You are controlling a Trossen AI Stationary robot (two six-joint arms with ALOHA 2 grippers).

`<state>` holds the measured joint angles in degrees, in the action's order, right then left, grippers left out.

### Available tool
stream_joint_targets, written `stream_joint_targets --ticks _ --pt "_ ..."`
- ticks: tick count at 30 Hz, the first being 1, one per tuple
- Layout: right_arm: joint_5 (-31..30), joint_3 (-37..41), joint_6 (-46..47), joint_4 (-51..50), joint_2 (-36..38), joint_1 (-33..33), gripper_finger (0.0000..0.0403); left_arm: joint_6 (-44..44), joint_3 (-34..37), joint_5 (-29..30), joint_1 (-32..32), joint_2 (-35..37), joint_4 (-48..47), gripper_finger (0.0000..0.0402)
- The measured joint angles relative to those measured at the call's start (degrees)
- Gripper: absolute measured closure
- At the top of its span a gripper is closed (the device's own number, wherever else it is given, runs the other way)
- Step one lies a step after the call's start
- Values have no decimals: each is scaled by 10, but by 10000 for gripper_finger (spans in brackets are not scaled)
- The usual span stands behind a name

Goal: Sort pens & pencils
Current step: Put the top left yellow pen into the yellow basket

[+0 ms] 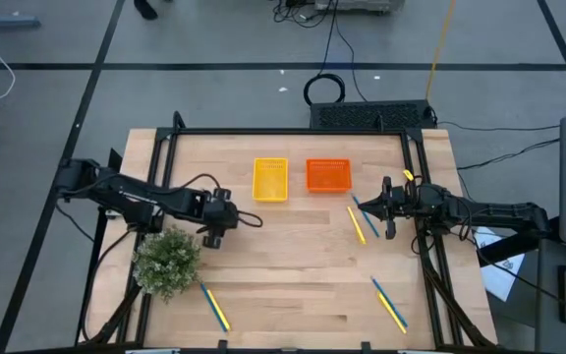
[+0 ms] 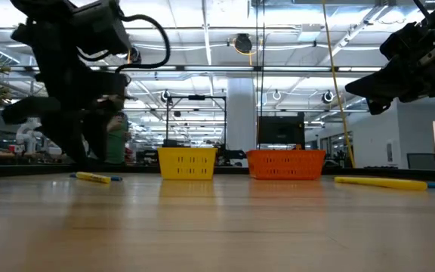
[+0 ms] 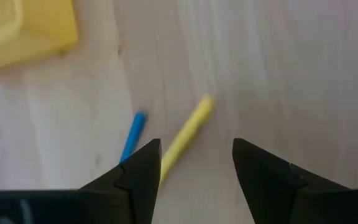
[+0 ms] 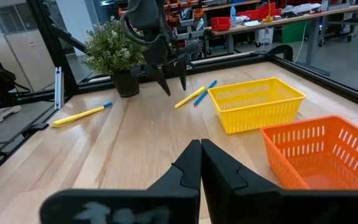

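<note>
My left gripper is open and points down just above the table, near the yellow basket. A yellow pencil and a blue pen lie flat on the wood under it; the pencil's near end runs beneath one finger. The right wrist view shows this pair beside that gripper. My right gripper is shut and hangs raised beside another pencil and pen. The orange basket stands next to the yellow one.
A potted plant stands on the near left of the table. Two more pen-and-pencil pairs lie near the front edge, one on the left and one on the right. Bare wood stretches across the table's middle.
</note>
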<state>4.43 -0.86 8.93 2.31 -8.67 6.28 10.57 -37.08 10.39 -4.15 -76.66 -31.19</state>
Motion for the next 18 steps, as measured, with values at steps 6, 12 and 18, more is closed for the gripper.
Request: stream_joint_targets --ticks 6,12,18 --pt "0 0 0 0 0 0 403 9 0 31 14 3 -110 197" --pt "0 0 0 0 0 0 403 47 0 32 53 1 -89 197" --pt "0 0 0 0 0 0 403 78 0 6 96 2 -92 197"
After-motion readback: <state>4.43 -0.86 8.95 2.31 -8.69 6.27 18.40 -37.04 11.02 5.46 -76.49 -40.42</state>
